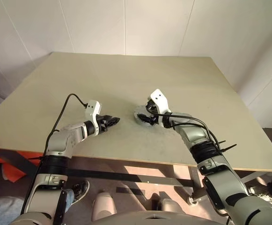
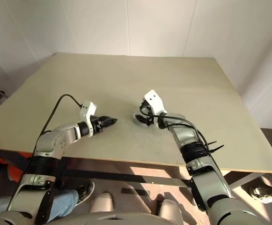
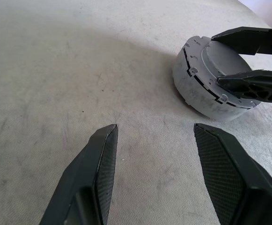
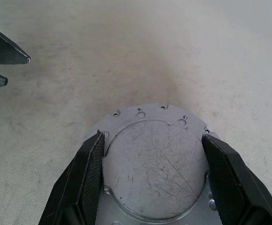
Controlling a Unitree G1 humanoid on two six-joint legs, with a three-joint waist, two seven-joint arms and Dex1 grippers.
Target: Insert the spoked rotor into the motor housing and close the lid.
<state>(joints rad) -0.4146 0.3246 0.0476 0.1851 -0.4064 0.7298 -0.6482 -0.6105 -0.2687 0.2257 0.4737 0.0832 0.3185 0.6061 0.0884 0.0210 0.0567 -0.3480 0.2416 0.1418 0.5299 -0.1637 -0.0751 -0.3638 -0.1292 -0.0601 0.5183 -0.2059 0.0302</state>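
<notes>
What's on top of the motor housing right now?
The lid sits on the motor housing, scratched grey face up, right gripper jaws straddling it. Windings and any rotor inside are covered, so I can't tell.

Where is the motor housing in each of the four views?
Left eye: motor housing mid-table, at the right gripper.
Right eye: just left of centre.
Left wrist: upper right.
Right wrist: bottom centre, between its fingers.
Shared landmark: the left gripper.

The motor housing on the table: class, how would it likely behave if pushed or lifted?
The motor housing looks like solid metal, so probably stiff and heavy for its size. Squat and flat-topped, it should slide, not tip. Its smooth round wall may slip between the right gripper fingers.
</notes>
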